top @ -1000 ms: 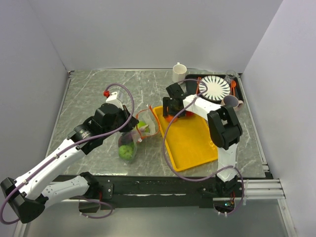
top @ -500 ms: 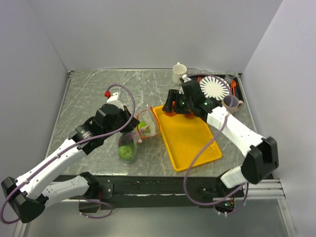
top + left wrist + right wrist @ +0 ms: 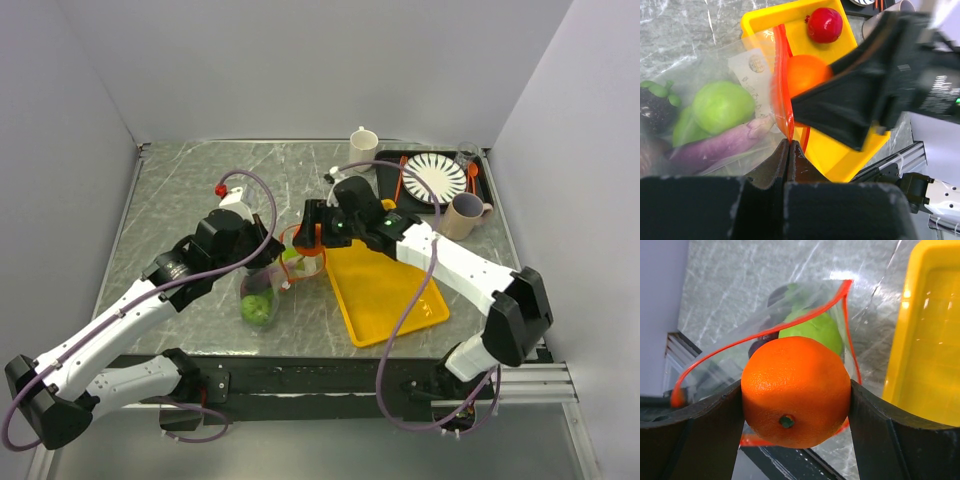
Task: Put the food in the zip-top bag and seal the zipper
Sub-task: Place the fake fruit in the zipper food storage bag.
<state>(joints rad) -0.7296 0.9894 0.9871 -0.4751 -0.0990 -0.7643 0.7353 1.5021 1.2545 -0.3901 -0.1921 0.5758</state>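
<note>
Orange fruit (image 3: pixel 796 390) sits clamped between the right gripper's (image 3: pixel 312 232) fingers, just at the zip-top bag's (image 3: pixel 262 292) open mouth, not yet inside. Left gripper (image 3: pixel 790 145) is pinched narrow on the zipper (image 3: pixel 781 85), holding that mouth up. Green fruits (image 3: pixel 722 106) and a dark purple one (image 3: pixel 656 97) lie inside the bag.

My read: loading step, partway through. A red fruit (image 3: pixel 824 24) waits on the yellow tray (image 3: pixel 395 300) just beside the bag. Next I'd ease the orange past the strip, then release — clearance looks tight.

Grey marbled table (image 3: pixel 180 190) under the bag. Striped plate (image 3: pixel 437 178) and white mug (image 3: pixel 362 147) well away from it, pale walls around.
</note>
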